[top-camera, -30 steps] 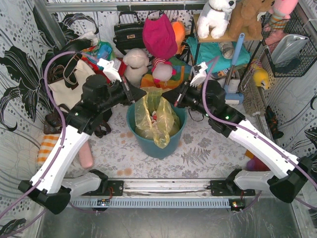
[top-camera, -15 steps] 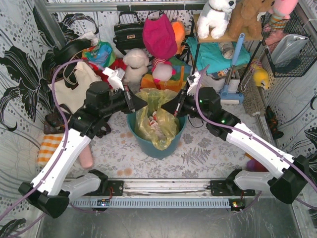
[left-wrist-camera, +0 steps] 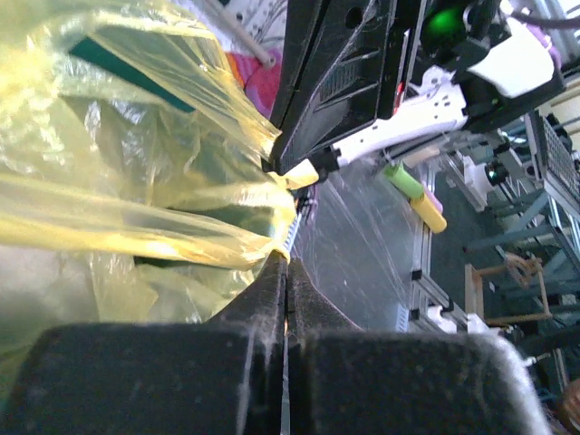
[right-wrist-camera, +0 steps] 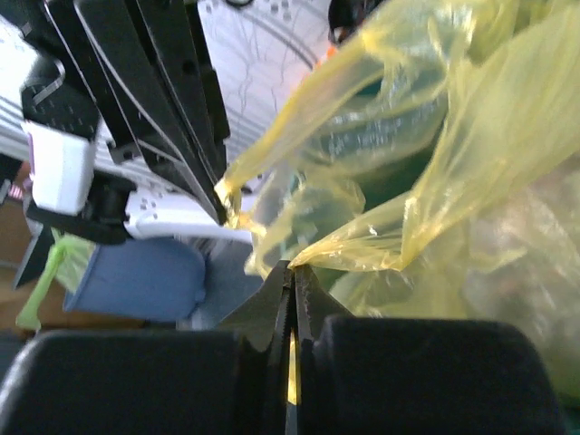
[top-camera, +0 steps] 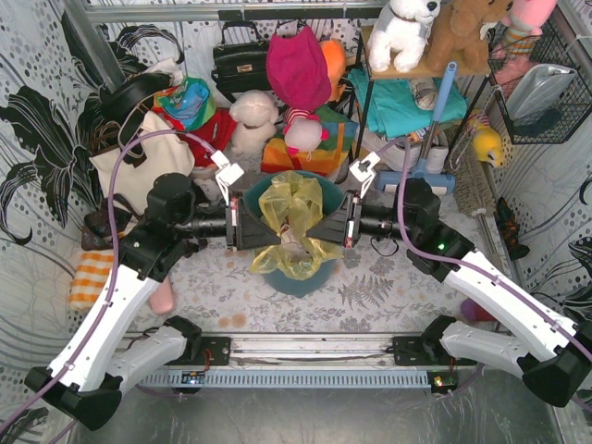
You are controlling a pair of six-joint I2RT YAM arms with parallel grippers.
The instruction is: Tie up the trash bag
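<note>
The trash bag [top-camera: 294,211] is thin yellow plastic and sits in the round teal bin [top-camera: 298,280] at the table's middle. Its top is bunched up above the rim. My left gripper [top-camera: 274,238] comes in from the left and is shut on a fold of the bag. In the left wrist view its tips [left-wrist-camera: 286,259] pinch the yellow film [left-wrist-camera: 136,227]. My right gripper [top-camera: 320,233] comes in from the right and is shut on another fold. Its tips [right-wrist-camera: 292,269] pinch the film [right-wrist-camera: 435,181]. The two grippers face each other, tips close together over the bin.
A cream tote bag [top-camera: 139,166] stands at the left, and a black handbag [top-camera: 239,60] and stuffed toys [top-camera: 254,120] behind the bin. A shelf with a blue-handled mop [top-camera: 437,111] stands at the back right, with a wire basket [top-camera: 546,92] on the right wall. A pink object [top-camera: 163,296] lies by the left arm.
Both grippers have come down and swung level, moving toward the front over the bin. The bag's sides are drawn in and its top is bunched up.
</note>
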